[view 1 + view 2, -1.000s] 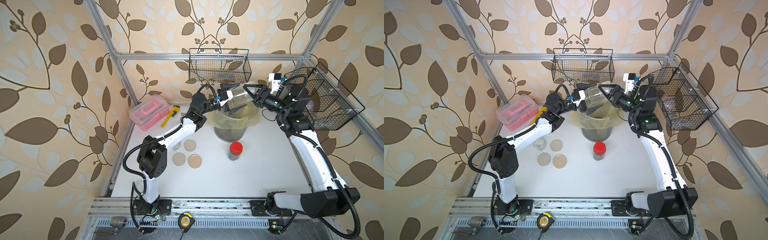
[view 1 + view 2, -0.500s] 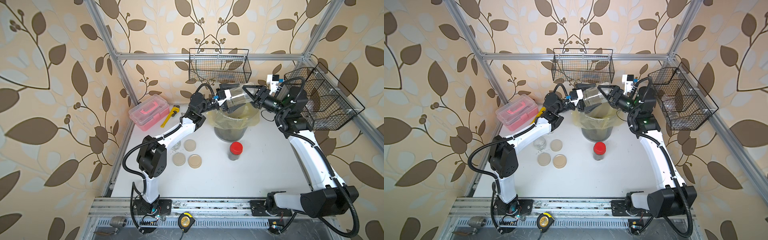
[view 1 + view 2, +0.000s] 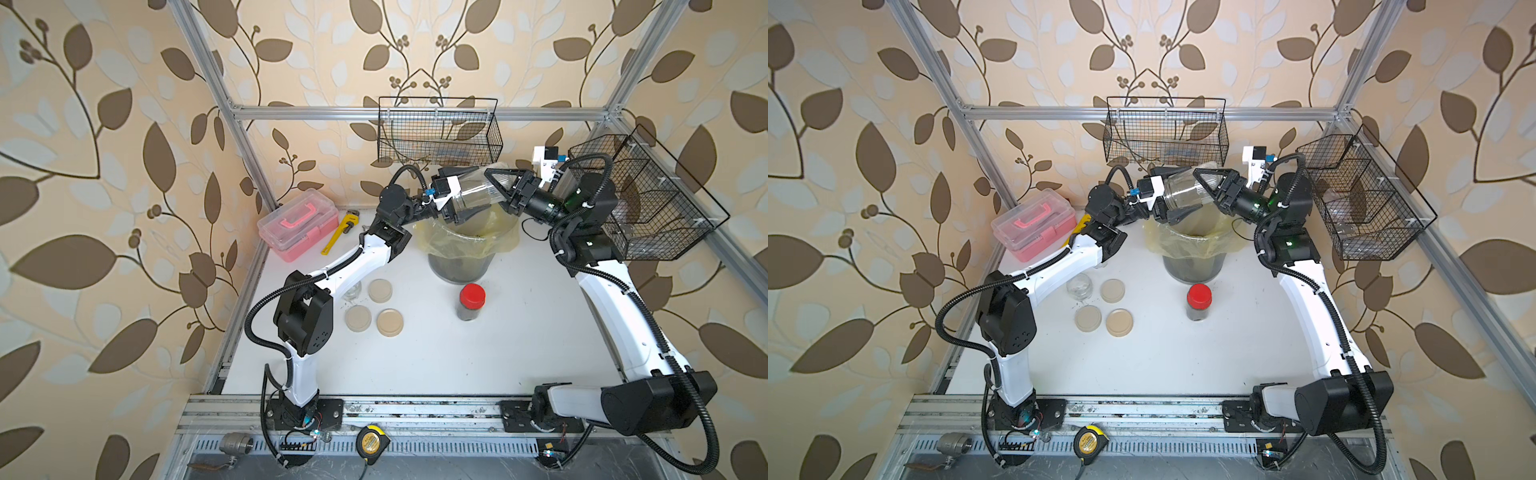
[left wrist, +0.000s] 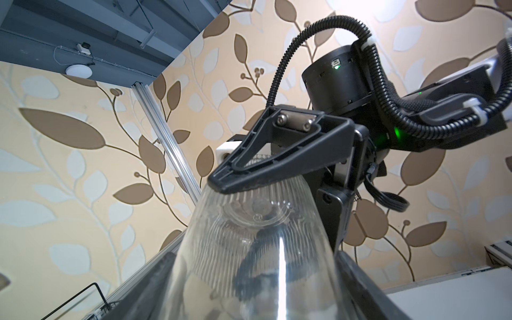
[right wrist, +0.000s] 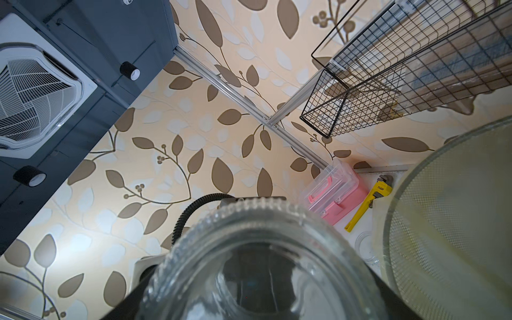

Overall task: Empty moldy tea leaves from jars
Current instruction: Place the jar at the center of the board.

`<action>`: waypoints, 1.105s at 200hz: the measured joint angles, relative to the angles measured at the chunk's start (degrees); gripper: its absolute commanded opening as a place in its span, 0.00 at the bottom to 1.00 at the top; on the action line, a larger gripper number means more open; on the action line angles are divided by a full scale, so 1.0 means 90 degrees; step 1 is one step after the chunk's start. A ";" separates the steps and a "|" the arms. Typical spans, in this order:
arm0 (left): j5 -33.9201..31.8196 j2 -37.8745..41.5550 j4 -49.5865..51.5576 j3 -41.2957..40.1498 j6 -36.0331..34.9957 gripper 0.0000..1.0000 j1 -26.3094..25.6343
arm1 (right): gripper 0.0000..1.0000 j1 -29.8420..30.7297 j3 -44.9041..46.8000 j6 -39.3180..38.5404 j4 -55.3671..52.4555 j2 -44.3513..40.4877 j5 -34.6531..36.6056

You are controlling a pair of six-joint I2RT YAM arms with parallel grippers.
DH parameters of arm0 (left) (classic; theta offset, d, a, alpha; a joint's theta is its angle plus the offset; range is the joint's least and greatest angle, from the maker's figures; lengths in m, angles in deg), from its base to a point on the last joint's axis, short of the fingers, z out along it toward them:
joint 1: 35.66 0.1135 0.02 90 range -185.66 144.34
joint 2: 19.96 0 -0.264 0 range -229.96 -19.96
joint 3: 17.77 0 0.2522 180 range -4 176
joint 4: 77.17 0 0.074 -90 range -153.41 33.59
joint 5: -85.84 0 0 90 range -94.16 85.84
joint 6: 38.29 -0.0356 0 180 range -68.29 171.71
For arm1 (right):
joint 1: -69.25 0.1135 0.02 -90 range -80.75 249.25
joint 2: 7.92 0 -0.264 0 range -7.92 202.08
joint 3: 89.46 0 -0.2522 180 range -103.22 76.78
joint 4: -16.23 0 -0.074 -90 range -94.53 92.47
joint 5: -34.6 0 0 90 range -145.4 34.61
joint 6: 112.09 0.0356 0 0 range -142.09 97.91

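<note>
**Item 1 — held jar**: clear ribbed glass, lidless and clear right through. It lay nearly on its side in the air above the far rim of the bin, with the mouth end slightly lower.
- Right gripper: clamped on the base end. One finger lay across the glass in the left wrist view.
- Left gripper: closed on the mouth end, with its fingers lying along both sides of the glass.
- Bin: grey, with a yellowish liner folded over the rim.

**Item 2 — red-lidded jar**: upright on the white table, just in front of the bin, lid on. The moldy tea leaves showed dark through its glass.

**Item 3 — open jar**: upright and lidless, just beside the left arm, with clear glass.

**Item 4 — three beige lids**: flat on the table in a loose cluster near the open jar, none touching another.

**Sundries:**
- Pink toolbox and yellow wrench, side by side at the far left corner of the table.
- Tape measure on the front rail.
</note>
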 measured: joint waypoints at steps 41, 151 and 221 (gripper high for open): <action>0.0017 0.0000 -0.0007 -0.0002 0.0007 0.52 0.0022 | 0.63 0.0005 0.0000 -0.0017 0.0029 0.0024 -0.0017; -0.0680 0.1100 0.0784 -0.1168 0.0219 0.48 -0.0058 | 1.00 -0.0024 0.0182 -0.0833 -0.0355 -0.0602 0.0653; -0.3070 0.2817 0.3580 -0.1906 0.0879 0.54 -0.0061 | 1.00 0.1792 0.0257 -0.3038 -0.1202 -0.1542 0.3041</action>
